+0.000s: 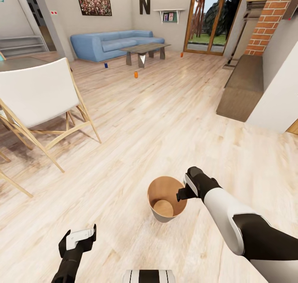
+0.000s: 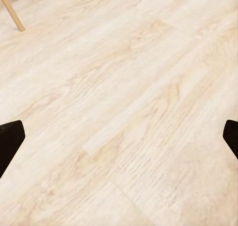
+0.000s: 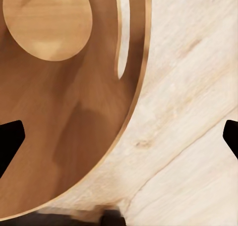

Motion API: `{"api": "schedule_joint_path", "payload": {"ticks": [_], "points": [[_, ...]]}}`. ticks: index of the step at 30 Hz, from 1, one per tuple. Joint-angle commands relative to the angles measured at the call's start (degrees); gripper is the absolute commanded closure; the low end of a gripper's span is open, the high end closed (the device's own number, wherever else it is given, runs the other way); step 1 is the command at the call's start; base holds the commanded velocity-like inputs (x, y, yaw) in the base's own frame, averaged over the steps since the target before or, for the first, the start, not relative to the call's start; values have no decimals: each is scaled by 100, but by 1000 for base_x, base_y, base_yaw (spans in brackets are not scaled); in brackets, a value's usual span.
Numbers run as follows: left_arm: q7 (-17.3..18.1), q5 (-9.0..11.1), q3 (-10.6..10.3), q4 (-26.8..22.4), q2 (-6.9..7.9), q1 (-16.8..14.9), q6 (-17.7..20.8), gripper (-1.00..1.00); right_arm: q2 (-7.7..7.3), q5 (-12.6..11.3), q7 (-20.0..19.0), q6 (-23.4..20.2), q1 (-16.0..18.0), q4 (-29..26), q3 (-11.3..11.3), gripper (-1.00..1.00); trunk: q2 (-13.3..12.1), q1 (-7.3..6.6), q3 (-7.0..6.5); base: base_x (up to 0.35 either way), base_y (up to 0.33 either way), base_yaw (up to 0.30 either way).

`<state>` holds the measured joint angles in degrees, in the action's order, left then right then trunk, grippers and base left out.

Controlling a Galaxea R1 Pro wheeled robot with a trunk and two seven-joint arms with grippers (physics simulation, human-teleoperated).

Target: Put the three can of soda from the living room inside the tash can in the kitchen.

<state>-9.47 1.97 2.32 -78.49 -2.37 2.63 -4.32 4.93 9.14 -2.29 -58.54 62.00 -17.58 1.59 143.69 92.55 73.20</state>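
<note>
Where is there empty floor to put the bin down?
Bare wood floor stretches between the white chair, the bin and the brown bench. It's busier near the low table and sofa, where cans stand.

Tash can [image 1: 167, 200] on floor near robot; sofa [image 1: 114, 43] far behind.

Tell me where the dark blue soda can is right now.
In the head view the dark blue soda can stands on the wood floor far ahead on the left, just in front of the blue sofa and left of the low table.
</note>
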Motion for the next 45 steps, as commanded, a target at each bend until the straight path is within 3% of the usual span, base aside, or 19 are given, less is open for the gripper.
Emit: {"api": "schedule_joint_path", "payload": {"ticks": [1,23,45], "points": [[0,1,-1,0,0,0,0,-100,-2,0,0,0,-1,0,2,-100,0,0,0,0,-9,0],[6,3,-3,0,0,1,-16,-100,-9,0,0,0,-4,0,38,-100,0,0,9,0,-1,0],[6,-2,-3,0,0,1,-17,-100,0,-4,0,0,-4,0,43,-100,0,0,177,0,0,0]]}}
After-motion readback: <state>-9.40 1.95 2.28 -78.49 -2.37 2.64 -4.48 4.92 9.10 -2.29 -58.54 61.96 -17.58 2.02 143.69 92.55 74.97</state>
